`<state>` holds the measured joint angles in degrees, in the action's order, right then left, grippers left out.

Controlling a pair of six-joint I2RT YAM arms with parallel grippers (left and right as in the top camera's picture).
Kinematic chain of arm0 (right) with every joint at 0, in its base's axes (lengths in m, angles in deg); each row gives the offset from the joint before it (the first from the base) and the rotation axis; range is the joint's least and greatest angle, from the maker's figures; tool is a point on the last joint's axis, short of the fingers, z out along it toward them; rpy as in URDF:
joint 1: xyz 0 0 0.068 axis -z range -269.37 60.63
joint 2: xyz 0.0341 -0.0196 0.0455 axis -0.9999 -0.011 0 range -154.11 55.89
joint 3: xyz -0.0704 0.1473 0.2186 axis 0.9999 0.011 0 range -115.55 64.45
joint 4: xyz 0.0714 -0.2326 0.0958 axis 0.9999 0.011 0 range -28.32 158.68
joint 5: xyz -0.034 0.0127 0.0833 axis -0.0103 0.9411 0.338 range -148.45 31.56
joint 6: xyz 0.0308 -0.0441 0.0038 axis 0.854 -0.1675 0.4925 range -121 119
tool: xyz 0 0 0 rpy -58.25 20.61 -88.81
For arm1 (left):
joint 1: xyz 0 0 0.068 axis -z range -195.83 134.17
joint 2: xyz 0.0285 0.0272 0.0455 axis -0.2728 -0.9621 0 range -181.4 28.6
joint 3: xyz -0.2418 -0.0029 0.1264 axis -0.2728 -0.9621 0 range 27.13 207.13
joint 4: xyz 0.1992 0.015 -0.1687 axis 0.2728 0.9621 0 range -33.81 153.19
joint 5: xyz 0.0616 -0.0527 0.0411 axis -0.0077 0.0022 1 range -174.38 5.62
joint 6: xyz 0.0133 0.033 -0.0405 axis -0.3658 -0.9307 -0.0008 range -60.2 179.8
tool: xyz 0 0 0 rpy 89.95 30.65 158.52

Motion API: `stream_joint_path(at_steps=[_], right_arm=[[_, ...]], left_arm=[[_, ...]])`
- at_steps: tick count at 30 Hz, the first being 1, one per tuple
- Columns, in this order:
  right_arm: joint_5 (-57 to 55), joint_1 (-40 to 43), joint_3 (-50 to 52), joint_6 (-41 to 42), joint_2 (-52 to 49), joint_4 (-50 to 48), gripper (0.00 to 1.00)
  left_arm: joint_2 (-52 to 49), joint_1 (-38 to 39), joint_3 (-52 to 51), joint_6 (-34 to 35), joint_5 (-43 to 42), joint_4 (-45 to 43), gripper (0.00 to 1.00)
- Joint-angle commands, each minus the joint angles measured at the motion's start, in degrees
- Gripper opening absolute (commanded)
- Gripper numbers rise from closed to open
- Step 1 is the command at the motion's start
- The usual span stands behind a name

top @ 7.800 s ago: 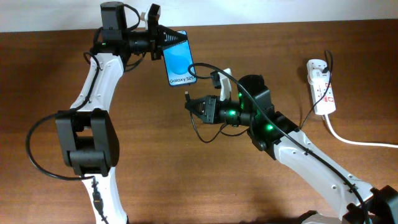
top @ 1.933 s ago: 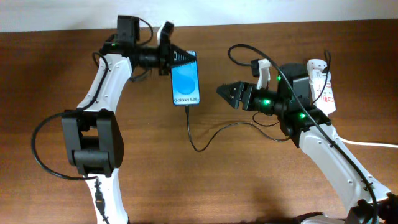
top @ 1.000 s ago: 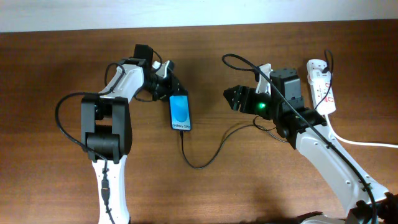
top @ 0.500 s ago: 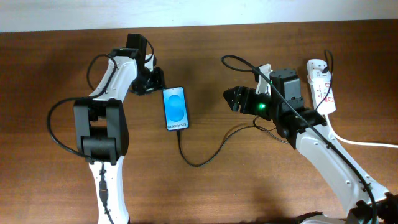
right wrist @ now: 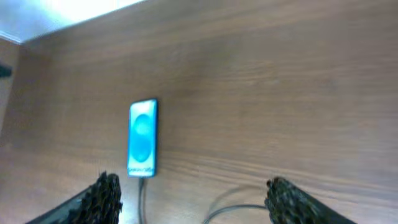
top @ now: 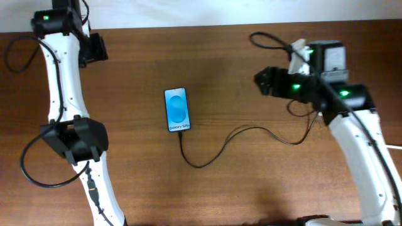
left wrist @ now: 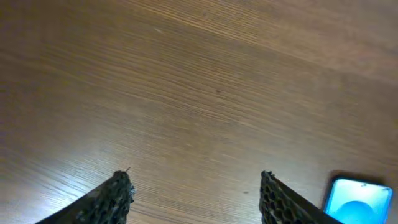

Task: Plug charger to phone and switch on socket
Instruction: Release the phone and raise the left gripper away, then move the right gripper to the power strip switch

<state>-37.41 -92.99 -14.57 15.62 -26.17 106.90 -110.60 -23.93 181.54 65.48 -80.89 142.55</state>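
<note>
The phone (top: 176, 110) lies flat on the brown table with its blue screen lit; it also shows as the phone (right wrist: 142, 138) ahead in the right wrist view and the phone (left wrist: 357, 200) at the lower right corner of the left wrist view. The charger (top: 220, 149), a thin black cable, runs from the phone's near end in a loop towards the right arm. My left gripper (top: 99, 49) hangs open over bare wood at the far left back, as the left gripper (left wrist: 194, 179) shows. My right gripper (top: 257, 80) is open too, right of the phone, with nothing between the right gripper (right wrist: 189, 183) jaws. The socket is hidden behind the right arm.
The table's far edge meets a pale wall (top: 201, 9) along the back. The left arm's base link (top: 75, 141) stands left of the phone. The right arm (top: 352, 125) crosses the right side of the table above the cable's end.
The left gripper has opened further and pulled away to the far left corner. The phone stays flat on the table. The right arm has shifted right and back.
</note>
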Motion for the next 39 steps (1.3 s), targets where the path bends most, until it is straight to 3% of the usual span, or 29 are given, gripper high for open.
stream_joint_path(at_steps=[1, 6, 10, 39], right_arm=[[-0.8, 5.9, -3.5, -2.9, 1.5, 3.2, 0.77], [-0.8, 16.0, -3.6, -4.4, 1.5, 5.8, 0.79], [-1.9, 18.5, -3.6, -5.7, 1.4, 6.4, 0.81], [-3.7, 18.5, -3.6, -5.9, 1.4, 7.8, 0.83]], left_arm=[[0.2, -1.1, 1.1, -2.7, 0.4, 0.8, 1.0], [0.2, -1.1, 1.1, -2.7, 0.4, 0.7, 0.99], [0.2, -1.1, 1.1, -2.7, 0.4, 0.7, 0.99], [0.2, -1.1, 1.1, -2.7, 0.4, 0.7, 0.99]])
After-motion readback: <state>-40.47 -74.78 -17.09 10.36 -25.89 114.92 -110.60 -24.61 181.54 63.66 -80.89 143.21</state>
